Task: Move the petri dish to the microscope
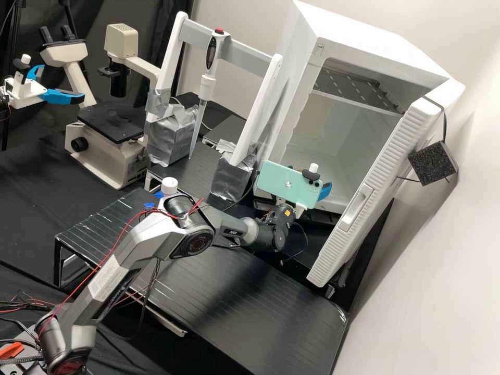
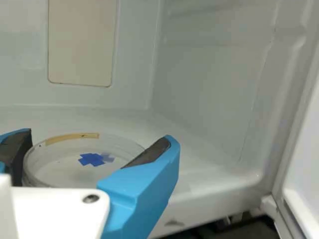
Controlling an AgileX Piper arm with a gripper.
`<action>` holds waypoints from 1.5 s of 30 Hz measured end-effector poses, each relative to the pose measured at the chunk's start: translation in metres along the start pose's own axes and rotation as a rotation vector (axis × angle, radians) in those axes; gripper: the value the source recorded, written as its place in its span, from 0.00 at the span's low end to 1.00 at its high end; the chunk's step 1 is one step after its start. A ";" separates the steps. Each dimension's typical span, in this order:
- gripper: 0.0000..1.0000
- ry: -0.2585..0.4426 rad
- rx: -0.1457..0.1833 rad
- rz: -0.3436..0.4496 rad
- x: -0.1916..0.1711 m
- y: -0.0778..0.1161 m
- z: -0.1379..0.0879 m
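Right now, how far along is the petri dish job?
Looks partly done: the door of the white cabinet is open and the gripper is at the petri dish inside. In hand: seemingly the grasp, though whether it is secured I can't tell. Left: carrying the dish out to the microscope stage.

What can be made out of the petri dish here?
The petri dish is round, shallow and see-through, apparently clear plastic or glass, with a low rim. A tan strip follows part of that rim, and a blue patch shows within its outline, whether on the dish or beneath it I cannot tell. It looks roughly level, flat side down, inside the open white cabinet. The end effector is around it; firm contact cannot be confirmed, nor can any contents.
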 end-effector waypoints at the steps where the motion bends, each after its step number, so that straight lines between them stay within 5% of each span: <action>1: 0.00 0.000 0.004 0.000 -0.004 0.000 0.000; 9: 0.00 -0.028 0.020 0.024 -0.036 0.013 0.005; 22: 0.00 0.079 0.029 0.072 -0.103 0.025 -0.003; 34: 0.00 0.003 0.056 -0.002 -0.182 0.000 -0.019; 45: 0.00 0.008 -0.002 -0.028 -0.236 -0.021 -0.071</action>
